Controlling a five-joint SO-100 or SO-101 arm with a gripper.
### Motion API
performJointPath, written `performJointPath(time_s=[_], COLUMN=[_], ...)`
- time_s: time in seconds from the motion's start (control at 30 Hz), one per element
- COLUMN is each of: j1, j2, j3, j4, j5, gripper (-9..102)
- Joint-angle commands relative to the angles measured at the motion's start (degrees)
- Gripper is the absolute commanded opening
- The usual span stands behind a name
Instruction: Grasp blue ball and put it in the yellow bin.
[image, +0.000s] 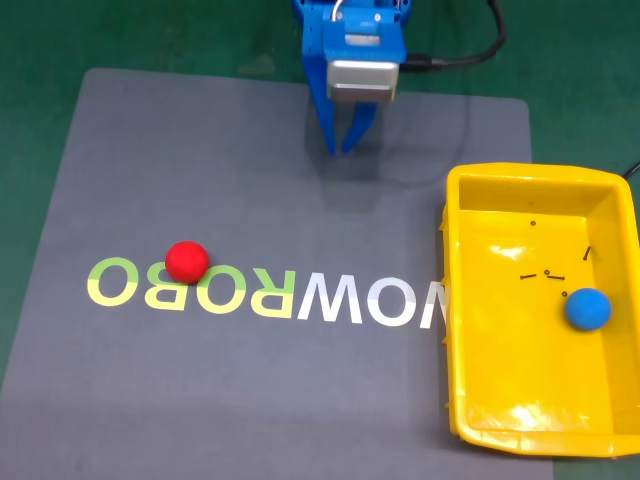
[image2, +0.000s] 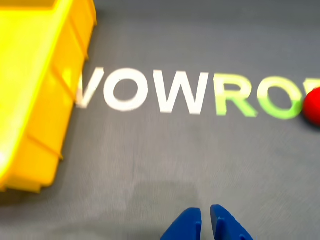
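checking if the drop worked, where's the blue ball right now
In the fixed view the blue ball lies on the floor of the yellow bin, near its right wall, just right of the small dark specks.

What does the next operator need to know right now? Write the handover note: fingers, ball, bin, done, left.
Gripper: fingers nearly together, holding nothing, hanging over the grey mat near its far edge in the fixed view, away from both balls.
Blue ball: lying on the floor of the yellow bin, toward its right wall in the fixed view.
Red ball: on the mat, on the lettering, left of centre in the fixed view.
Done: blue ball is in the bin.
Left: nothing for the ball itself; perhaps only parking the arm.
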Motion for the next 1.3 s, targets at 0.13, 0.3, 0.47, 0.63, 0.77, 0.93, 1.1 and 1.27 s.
performJointPath(time_s=[0.13, 0.3, 0.47, 0.63, 0.77, 0.93, 1.1, 1.27], j1=[-0.2, 0.1, -0.3, -0.4, -0.8, -2.0, -1.9, -1.8], j2=[3.2, 3.2, 3.2, 3.2, 3.2, 3.2, 3.2, 3.2], j3=[5.5, 8.1, 8.2, 8.2, 8.2, 8.2, 8.2, 8.2], j4=[0.5, 3.2, 7.4, 11.6, 15.4, 20.1, 20.6, 20.9], j5=[-0.6, -1.4, -2.0, -2.6, -2.8, -2.8, -2.7, -3.1], gripper=[0, 0, 0, 0, 0, 0, 0, 0])
